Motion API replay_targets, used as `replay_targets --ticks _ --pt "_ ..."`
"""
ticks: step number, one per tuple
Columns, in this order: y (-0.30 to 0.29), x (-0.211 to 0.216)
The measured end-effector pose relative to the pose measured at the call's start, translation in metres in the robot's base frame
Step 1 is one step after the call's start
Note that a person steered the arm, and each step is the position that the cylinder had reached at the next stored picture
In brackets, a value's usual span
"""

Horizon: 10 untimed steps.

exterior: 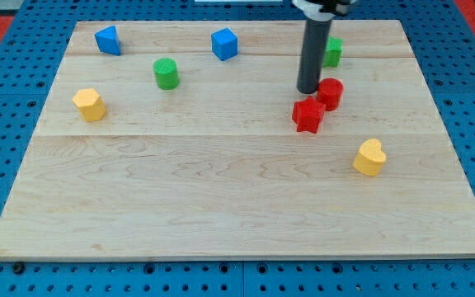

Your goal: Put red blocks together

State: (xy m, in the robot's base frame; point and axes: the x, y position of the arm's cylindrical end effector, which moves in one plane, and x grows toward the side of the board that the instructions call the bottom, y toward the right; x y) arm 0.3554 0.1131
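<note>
On the pale wooden tabletop (221, 206), my tip (308, 90) rests right of centre, nearer the far edge. It stands just behind the red star-shaped block (308, 115) and right beside the red cylinder block (330, 93), which lies to its right. The two red blocks sit touching or nearly so, the cylinder slightly farther toward the far edge.

There is no claw on this arm, only the dark rod, so nothing is held.

A green block (332, 52), partly hidden behind the rod, sits near the far edge. A blue cube (224, 44) lies at the middle of the far edge, and another blue block (108, 40) lies toward the far-left corner. A green cylinder (166, 73) sits left of centre. A yellow block (89, 105) lies near the left edge, and a yellow heart-shaped block (369, 157) near the right edge.

No brand, label or writing can be read.
</note>
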Motion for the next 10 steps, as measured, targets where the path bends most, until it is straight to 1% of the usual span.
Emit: replay_targets --ticks 4,5,6,7,8,9,10 --pt "0.006 -0.001" --pt "-0.029 -0.001" --pt "-0.094 -0.005" --pt "-0.097 -0.041" --pt "-0.093 -0.028" --pt "-0.045 0.014" --pt "-0.057 0.045"
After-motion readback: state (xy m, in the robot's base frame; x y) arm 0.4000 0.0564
